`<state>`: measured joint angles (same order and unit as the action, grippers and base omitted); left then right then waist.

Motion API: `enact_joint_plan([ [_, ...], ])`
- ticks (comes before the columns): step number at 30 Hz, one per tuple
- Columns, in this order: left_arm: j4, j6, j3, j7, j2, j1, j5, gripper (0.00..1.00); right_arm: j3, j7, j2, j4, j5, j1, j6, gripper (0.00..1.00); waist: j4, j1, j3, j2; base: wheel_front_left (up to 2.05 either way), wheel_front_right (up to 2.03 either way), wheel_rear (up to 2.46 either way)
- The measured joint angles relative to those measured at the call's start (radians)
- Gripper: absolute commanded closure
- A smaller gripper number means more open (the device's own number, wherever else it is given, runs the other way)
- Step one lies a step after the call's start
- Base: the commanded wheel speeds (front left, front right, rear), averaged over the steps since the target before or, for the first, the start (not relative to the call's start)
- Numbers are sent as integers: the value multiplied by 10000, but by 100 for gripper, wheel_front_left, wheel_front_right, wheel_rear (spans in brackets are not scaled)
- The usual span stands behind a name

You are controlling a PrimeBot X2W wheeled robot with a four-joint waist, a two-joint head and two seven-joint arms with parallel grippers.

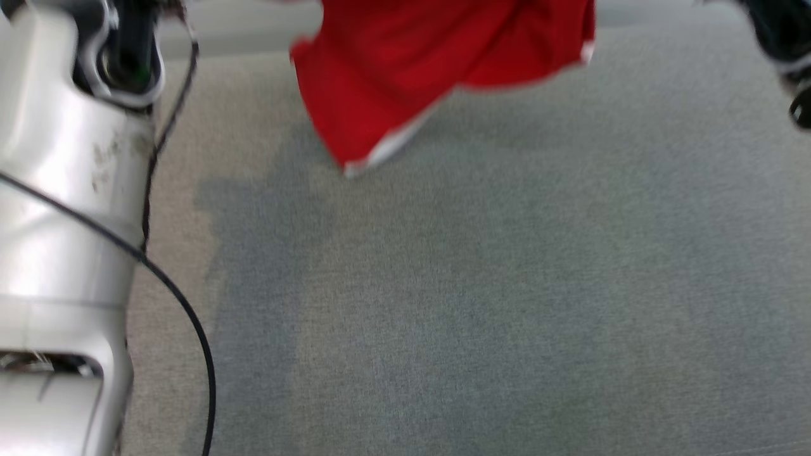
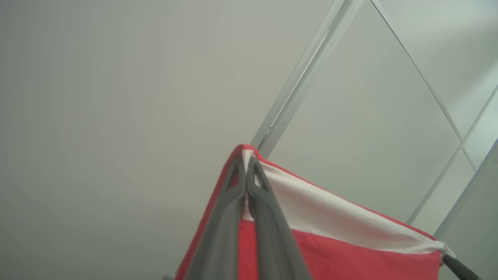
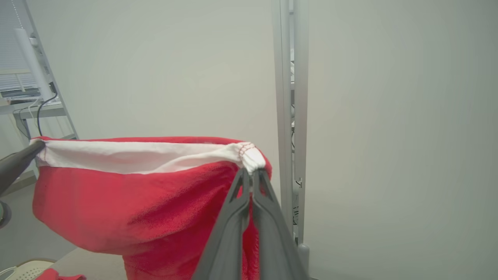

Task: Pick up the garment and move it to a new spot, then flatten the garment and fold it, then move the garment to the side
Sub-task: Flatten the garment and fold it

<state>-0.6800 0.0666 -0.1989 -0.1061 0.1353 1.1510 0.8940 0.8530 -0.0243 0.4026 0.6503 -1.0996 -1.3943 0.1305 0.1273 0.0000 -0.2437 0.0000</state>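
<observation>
The garment (image 1: 405, 69) is red with a white band along one edge. It hangs in the air, its lower part dangling over the grey table (image 1: 475, 304). My left gripper (image 2: 246, 163) is shut on one corner of the white band (image 2: 330, 217). At the other corner of the band (image 3: 136, 157), my right gripper (image 3: 251, 173) is shut on the garment (image 3: 136, 202), and the band stretches between the two. The left gripper's finger (image 3: 15, 163) shows at the left edge of the right wrist view. My pale left forearm (image 1: 63, 221) fills the left side of the head view.
A black cable (image 1: 184, 304) loops beside the left forearm. A dark part of the right arm (image 1: 785, 44) is at the top right. Behind the garment stand a pale wall and a metal post (image 3: 288, 116). A shelf frame with cables (image 3: 31, 97) is at the left.
</observation>
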Motion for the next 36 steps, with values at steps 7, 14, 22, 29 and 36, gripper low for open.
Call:
enact_joint_plan([
  [7, -1174, 219, -38, -1189, -140, 2703, -527, 100, 520, -2243, -554, 2615, 1852, -2369, 6, 100, -109, 0, -1470, 0, 0, 0, 0],
  [14, -1753, 522, 324, -1540, -499, 2976, -817, 100, -405, -2376, -1051, 3302, 3104, -2253, 4, 100, -378, 0, -2480, 0, 0, 0, 0],
  [22, -1756, 616, 157, -1553, -738, 1048, -1177, 100, -58, -2374, -1081, 2938, 2859, -39, 4, 100, -680, 0, -2711, 0, 0, 0, 0],
  [29, -1565, 629, -261, -1555, -800, -730, -811, 100, 869, -2343, -577, 1848, 755, 1448, 4, 100, -769, 0, -2270, 0, 0, 0, 0],
  [36, -1254, 631, -362, -1555, -769, -2155, -631, 100, 1950, -2033, 194, 512, -1189, 2599, 2, 100, -774, 0, -1638, 0, 0, 0, 0],
])
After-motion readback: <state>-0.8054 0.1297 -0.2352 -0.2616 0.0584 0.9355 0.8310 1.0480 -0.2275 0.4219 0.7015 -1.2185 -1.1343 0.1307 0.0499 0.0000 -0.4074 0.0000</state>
